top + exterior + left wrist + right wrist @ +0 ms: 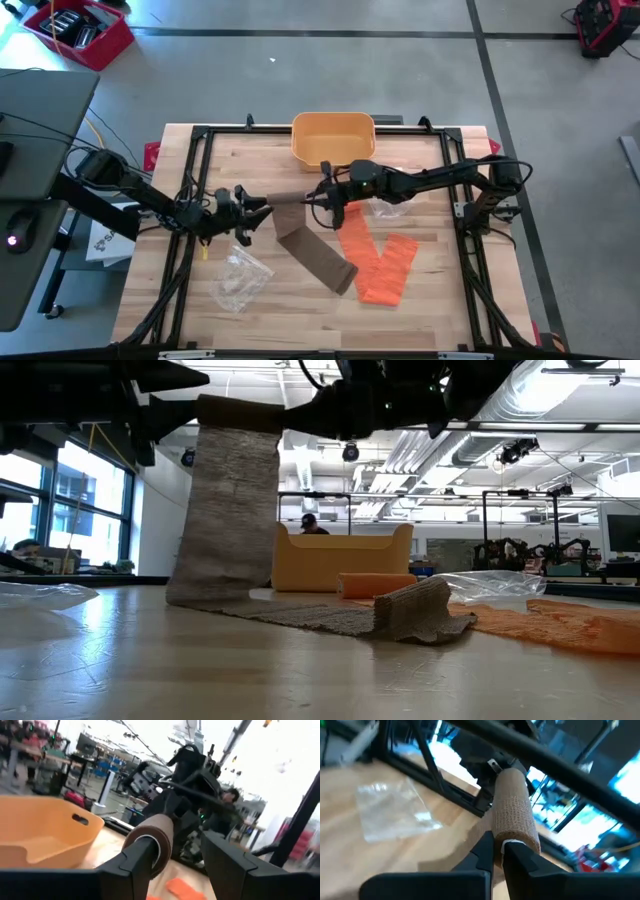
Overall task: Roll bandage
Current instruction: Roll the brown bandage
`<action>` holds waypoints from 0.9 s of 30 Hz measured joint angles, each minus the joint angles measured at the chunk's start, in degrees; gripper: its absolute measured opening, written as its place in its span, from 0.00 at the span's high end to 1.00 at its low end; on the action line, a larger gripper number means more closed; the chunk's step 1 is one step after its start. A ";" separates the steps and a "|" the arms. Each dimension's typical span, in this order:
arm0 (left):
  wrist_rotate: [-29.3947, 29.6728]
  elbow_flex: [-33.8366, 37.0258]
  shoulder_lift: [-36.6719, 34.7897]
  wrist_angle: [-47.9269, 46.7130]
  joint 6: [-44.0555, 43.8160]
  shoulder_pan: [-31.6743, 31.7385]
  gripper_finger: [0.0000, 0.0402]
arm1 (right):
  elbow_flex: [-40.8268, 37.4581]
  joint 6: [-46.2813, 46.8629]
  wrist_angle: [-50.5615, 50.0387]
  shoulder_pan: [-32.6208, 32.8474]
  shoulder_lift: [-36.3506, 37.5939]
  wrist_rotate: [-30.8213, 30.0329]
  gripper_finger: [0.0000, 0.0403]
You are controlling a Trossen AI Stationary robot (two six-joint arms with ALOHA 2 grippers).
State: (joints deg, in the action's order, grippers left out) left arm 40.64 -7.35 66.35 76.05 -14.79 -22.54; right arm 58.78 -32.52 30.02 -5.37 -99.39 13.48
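A brown bandage roll hangs level above the table between my two grippers. Its loose strip drops from the roll to the table. The strip's lower part lies flat, with a crumpled end. My right gripper is shut on the roll's right end. My left gripper stands open at the roll's left end, which shows beside one finger. An orange bandage lies spread on the table to the right. My right gripper pinches the rim of the roll's end between its two fingers, coming level from the table's right and pointing along the roll. The roll is lifted clear and level, with the strip hanging below it onto the table. My left gripper: I cannot tell whether its finger touches the roll's other end.
A yellow bin stands at the far middle of the table. One clear plastic bag lies near the left front, another under the right arm. A black frame runs around the table's edge.
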 joint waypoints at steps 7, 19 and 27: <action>-0.30 0.00 -0.04 -0.50 -11.25 2.90 0.65 | 0.00 -18.11 -0.46 0.11 0.00 -0.51 0.97; -1.45 0.04 -0.15 -6.73 -14.94 5.32 0.92 | -0.09 -20.18 -1.87 0.15 0.00 -0.16 0.97; 1.55 -0.10 -0.30 -6.87 2.11 5.17 0.98 | 0.03 -8.35 -4.52 -0.46 0.00 0.50 0.74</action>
State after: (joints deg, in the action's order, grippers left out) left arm 42.19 -7.46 66.05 69.18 -12.68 -17.37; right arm 58.82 -40.86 25.50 -5.82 -99.39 13.98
